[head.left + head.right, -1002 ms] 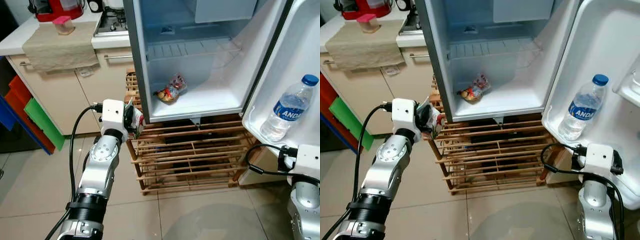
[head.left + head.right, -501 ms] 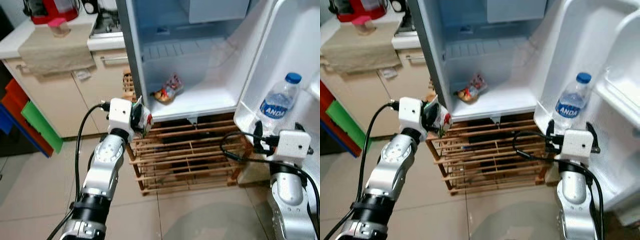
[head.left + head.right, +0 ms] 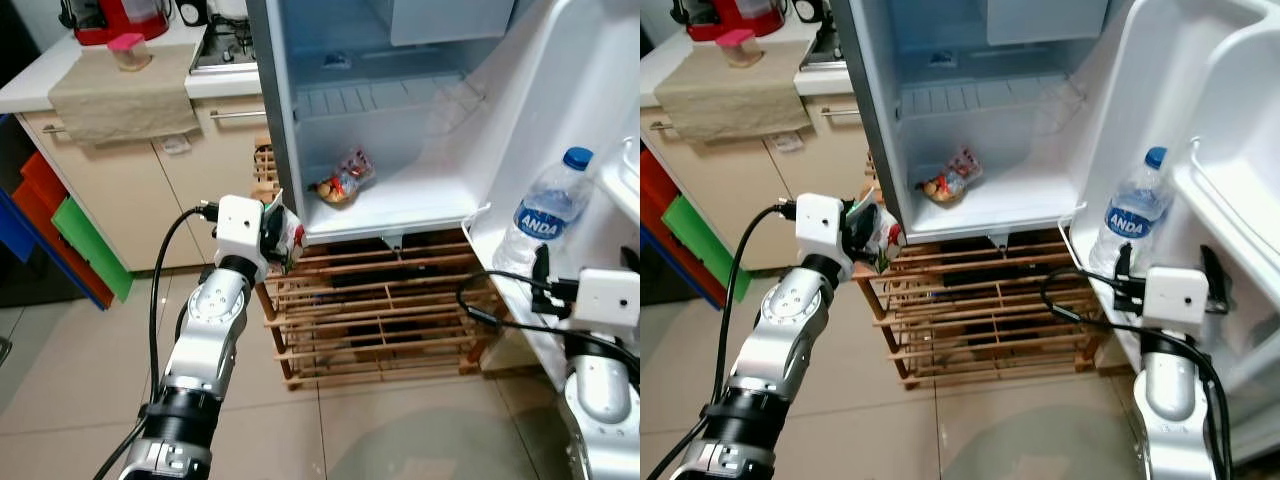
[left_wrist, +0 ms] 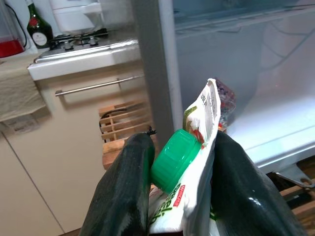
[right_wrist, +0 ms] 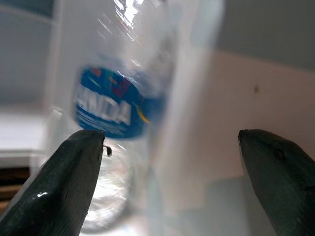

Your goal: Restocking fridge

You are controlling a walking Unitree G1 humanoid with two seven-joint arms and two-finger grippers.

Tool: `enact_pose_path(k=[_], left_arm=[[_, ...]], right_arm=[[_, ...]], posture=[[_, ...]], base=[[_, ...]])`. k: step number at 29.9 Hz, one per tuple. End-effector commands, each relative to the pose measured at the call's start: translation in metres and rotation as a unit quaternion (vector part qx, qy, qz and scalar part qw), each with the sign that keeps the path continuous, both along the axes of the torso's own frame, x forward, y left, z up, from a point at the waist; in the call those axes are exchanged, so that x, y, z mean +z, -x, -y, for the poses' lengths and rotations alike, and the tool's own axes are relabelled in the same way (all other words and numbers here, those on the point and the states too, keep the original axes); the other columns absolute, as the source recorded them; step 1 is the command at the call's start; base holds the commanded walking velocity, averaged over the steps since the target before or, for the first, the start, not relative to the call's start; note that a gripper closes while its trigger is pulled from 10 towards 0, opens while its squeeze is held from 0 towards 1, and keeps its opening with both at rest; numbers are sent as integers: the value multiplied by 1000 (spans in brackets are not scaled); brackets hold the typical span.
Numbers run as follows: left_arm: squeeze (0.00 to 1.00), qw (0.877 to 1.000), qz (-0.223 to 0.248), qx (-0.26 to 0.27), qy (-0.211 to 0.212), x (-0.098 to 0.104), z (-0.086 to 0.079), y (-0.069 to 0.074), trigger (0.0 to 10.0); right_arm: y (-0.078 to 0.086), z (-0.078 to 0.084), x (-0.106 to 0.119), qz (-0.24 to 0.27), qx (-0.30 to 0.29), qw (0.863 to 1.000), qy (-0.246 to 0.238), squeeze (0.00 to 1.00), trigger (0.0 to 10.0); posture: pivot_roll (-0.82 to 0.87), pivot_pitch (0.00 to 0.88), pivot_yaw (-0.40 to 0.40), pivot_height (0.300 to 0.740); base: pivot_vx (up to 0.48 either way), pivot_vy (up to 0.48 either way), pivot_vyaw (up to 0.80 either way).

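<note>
We hold a white pouch with a green cap (image 4: 184, 184) clamped between the fingers of the left gripper (image 4: 178, 162), just outside the left edge of the open fridge (image 3: 275, 120), below the level of its lowest shelf floor. The right gripper (image 5: 170, 162) is spread wide and grasps nothing; it faces the water bottle (image 3: 545, 222) standing in the door shelf (image 3: 500, 285).

Hazards, in our judgement:

1. Collision. The pouch sits just beside the fridge side wall. A direct move inward would likely strike the wall or the shelf lip. Raise and clear the edge first.
2. Slip. The pouch is soft, and the grip lies near the cap. It could sag or rotate on contact.
3. Crowding. A snack packet (image 3: 343, 180) already lies on the shelf floor. Setting the pouch on it may leave the pouch unstable.
4. Door. The right gripper is near the bottle; a stray move could topple it or swing the door.
</note>
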State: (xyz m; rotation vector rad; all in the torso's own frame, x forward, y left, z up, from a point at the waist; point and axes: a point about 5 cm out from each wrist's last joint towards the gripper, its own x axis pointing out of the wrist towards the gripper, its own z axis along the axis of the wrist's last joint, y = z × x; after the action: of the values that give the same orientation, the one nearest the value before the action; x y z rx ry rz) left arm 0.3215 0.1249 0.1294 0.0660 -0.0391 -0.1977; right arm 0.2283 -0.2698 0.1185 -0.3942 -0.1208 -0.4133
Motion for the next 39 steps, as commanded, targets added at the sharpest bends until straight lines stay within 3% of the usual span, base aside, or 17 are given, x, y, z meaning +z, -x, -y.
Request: enact_pose_path(k=[1,2,5,10,12,17,19,24,25,31,39], left_arm=[[0,1000,6,-7,-1,3,1,-1,10000],[0,1000,7,-8,-1,3,1,-2,10000],[0,1000,6,-10,-1,2,2,-1,10000],[0,1000,6,-11,-2,2,1,-1,10000],[0,1000,6,-10,-4,2,2,-1,10000],[0,997,27,-62,-29,6,17,4,10000],[0,996,26,-76,-29,5,20,5,10000],[0,992,13,-122,-27,1,32,4,10000],[0,992,1,-129,-16,-1,36,-1,10000],[0,995,-31,-95,24,-3,37,-20,10000],[0,995,-19,-80,48,7,43,-31,10000]], right_arm=[[4,13,-5,-16,-36,999,1,0,10000],[4,22,-6,-25,-55,998,7,0,10000],[4,31,-3,-22,-73,997,11,0,10000],[-1,22,4,4,-53,999,-2,0,10000],[-2,14,8,18,-36,999,-7,0,10000],[8,-38,21,52,55,997,-24,0,10000],[9,-43,23,56,65,996,-29,0,10000],[9,-43,22,58,80,994,-37,0,10000],[9,-44,18,45,89,994,-46,0,10000],[11,-45,3,4,98,993,-63,0,10000],[8,-44,-5,-17,104,992,-70,0,10000]], posture=[[-135,0,99,740],[-134,0,101,740],[-134,0,104,740],[-135,0,103,740],[-136,0,102,740],[-139,0,97,740],[-143,0,99,740],[-149,0,98,740],[-150,0,94,740],[-158,0,94,740],[-168,0,99,740]], base=[[0,0,0],[0,0,0],[0,0,0],[0,0,0],[0,0,0],[0,0,0],[0,0,0],[0,0,0],[0,0,-775],[0,0,-775],[0,334,-678]])
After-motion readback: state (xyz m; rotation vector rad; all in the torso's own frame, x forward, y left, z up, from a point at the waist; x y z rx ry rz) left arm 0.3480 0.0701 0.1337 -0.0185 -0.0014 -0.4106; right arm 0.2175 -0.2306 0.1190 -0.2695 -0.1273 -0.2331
